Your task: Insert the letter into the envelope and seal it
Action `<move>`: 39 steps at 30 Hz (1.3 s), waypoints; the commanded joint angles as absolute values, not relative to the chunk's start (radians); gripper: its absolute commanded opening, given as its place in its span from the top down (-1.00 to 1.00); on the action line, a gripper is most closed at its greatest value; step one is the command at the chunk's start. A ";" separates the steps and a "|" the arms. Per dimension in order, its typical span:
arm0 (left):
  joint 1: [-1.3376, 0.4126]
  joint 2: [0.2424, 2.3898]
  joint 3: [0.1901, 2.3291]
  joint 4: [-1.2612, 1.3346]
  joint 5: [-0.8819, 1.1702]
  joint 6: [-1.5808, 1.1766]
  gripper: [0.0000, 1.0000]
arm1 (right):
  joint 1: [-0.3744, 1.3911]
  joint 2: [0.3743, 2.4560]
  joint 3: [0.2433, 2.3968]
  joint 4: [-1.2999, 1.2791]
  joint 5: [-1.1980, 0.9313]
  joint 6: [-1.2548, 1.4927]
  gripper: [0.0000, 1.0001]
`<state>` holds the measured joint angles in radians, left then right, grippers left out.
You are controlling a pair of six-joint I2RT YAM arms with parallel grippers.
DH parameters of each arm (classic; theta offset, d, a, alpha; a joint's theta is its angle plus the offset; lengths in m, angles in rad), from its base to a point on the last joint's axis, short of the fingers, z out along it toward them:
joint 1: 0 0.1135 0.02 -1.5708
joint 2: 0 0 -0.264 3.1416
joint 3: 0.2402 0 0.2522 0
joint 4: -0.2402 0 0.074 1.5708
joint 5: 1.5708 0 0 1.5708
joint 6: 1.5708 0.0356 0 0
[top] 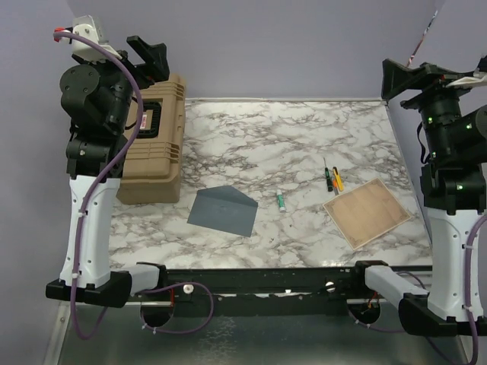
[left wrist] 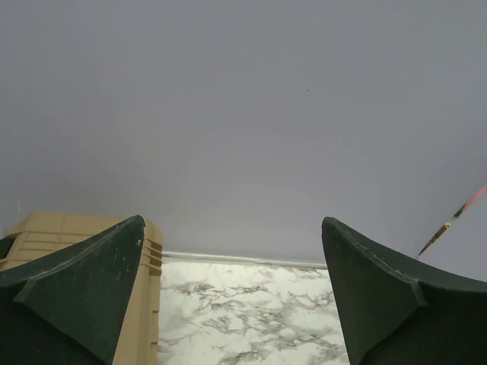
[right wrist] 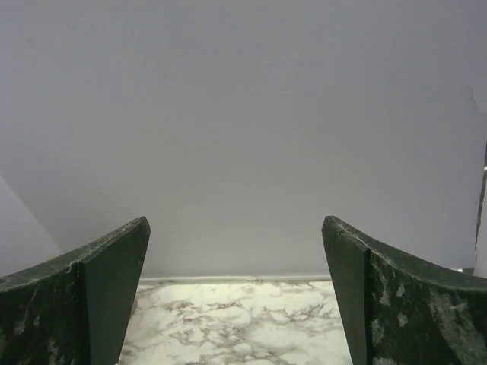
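The slate blue-grey envelope lies flat on the marble table, left of centre near the front edge. The tan letter with a lighter border lies flat and turned at an angle at the right front. My left gripper is raised high at the back left, above the tan case, open and empty. High at the back right, my right gripper is likewise open and empty. Both wrist views face the grey back wall, with wide-apart fingers and bare table between them, plus the tan case's edge in the left view; the letter and envelope are out of those views.
A big tan hard case stands at the left back of the table. A small glue stick lies between envelope and letter. A green screwdriver and a yellow tool lie just behind the letter. Grey walls close the back and sides.
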<state>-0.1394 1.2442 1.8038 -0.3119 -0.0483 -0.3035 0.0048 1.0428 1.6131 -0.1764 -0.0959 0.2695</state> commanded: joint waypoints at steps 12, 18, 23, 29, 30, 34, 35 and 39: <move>-0.188 1.289 1.435 -0.008 0.574 -0.484 -0.98 | 0.000 1.018 1.145 -0.215 -0.384 0.505 -0.91; -0.362 1.314 1.201 0.020 0.444 -0.497 -0.98 | 0.000 1.144 0.976 -0.285 -0.535 0.624 -0.64; -0.480 1.323 1.022 0.019 0.291 -0.514 -0.98 | 0.050 1.202 0.825 -0.205 -0.623 0.686 -0.53; -0.628 1.424 0.997 0.024 0.277 -0.484 -0.96 | 0.055 1.232 0.840 -0.414 -0.230 0.721 -0.49; -0.651 1.451 1.011 0.026 0.280 -0.482 -0.96 | 0.055 1.244 0.856 -0.473 -0.127 0.735 -0.50; -0.712 1.589 1.103 0.047 0.319 -0.489 -0.96 | 0.054 1.288 0.906 -0.631 0.213 0.759 -0.60; -0.722 1.632 1.133 0.050 0.332 -0.492 -0.96 | 0.054 1.292 0.913 -0.663 0.266 0.770 -0.62; -0.759 1.821 1.282 0.055 0.415 -0.521 -0.95 | 0.051 1.275 0.909 -0.778 0.390 0.854 -0.66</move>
<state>-0.7288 1.6783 1.1534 0.0143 0.3283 -0.4980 0.0570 1.2850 0.8936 -0.5819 0.1154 0.7628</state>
